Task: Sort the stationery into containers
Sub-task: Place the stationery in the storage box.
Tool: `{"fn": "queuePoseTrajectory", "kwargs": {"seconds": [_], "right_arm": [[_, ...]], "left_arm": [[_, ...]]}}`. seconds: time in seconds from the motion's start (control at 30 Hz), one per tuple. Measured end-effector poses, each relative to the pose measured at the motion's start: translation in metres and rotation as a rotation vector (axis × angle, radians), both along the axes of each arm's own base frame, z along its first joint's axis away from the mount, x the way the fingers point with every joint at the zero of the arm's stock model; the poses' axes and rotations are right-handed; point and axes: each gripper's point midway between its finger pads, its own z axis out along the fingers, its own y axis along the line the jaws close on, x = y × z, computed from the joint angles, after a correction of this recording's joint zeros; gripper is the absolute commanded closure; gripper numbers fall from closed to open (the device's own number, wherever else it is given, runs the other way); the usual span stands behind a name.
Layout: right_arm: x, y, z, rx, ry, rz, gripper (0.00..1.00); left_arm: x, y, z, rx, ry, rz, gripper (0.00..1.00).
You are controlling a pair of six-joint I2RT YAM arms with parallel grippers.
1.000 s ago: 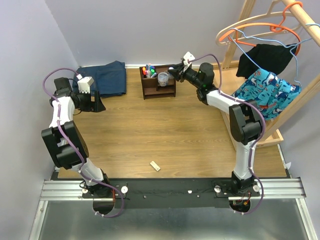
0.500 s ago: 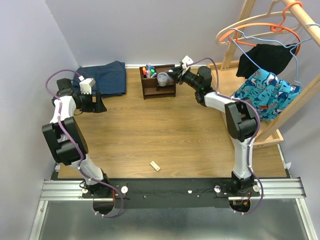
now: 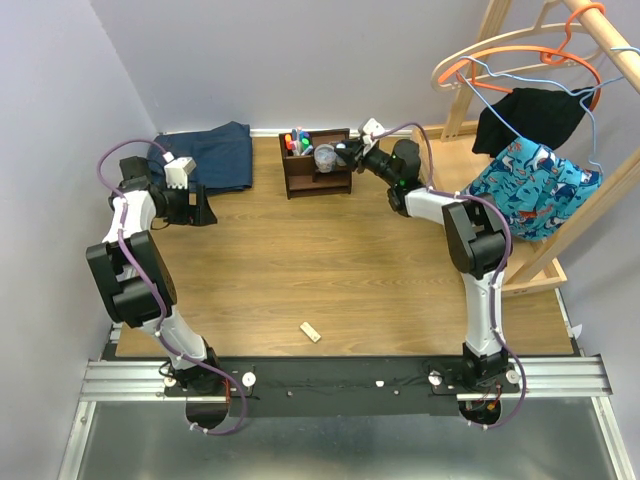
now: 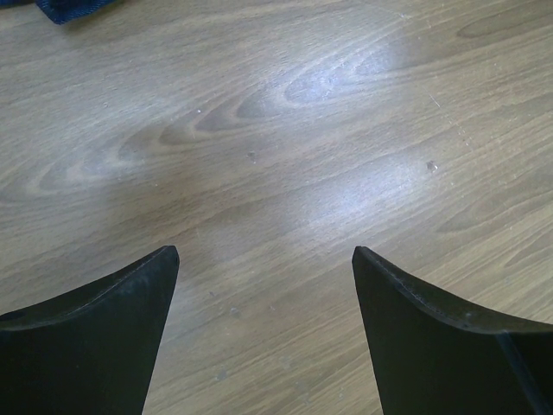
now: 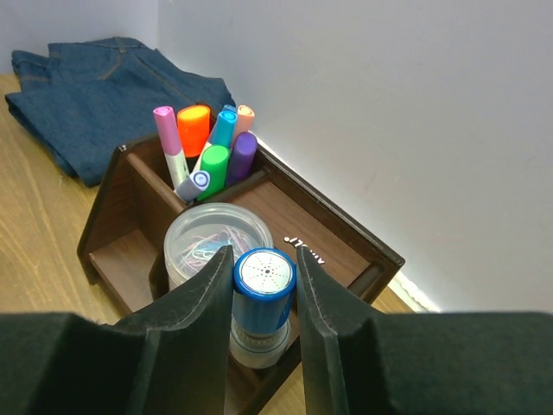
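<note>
The dark brown organiser (image 3: 305, 178) stands at the back of the table; in the right wrist view its rim (image 5: 341, 226) is close below me. Several markers and highlighters (image 5: 207, 147) stand in its taller pen section. A clear round tub (image 5: 207, 242) of paper clips sits in a lower shelf. My right gripper (image 5: 263, 277) is shut on the short blue-grey cylinder (image 5: 262, 298), holding it upright over the shelf beside the tub; it also shows in the top view (image 3: 350, 152). A small beige block (image 3: 311, 332) lies near the front. My left gripper (image 4: 263, 259) is open and empty over bare wood, at the far left (image 3: 192, 207).
Folded blue jeans (image 3: 215, 155) lie at the back left, near my left arm. A wooden rack (image 3: 560, 120) with hangers and clothes stands at the right. The wall runs right behind the organiser.
My right gripper has moved down a little with the cylinder, over the organiser's lower shelf. The left arm has barely shifted.
</note>
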Motion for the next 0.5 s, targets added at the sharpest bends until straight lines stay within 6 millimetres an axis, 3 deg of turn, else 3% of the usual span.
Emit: {"fn": "queuePoseTrajectory", "kwargs": {"seconds": [0.2, 0.3, 0.5], "right_arm": [[0.007, -0.001, -0.016, 0.008, -0.012, -0.018, 0.71], [0.011, -0.002, -0.021, 0.015, -0.023, -0.032, 0.54], [0.017, -0.006, -0.018, 0.031, -0.044, -0.068, 0.41]], "left_arm": [[0.001, -0.001, -0.003, 0.001, 0.006, -0.005, 0.09], [0.003, -0.001, -0.007, -0.002, 0.013, -0.008, 0.09], [0.007, 0.000, -0.014, -0.005, 0.024, -0.008, 0.09]]}}
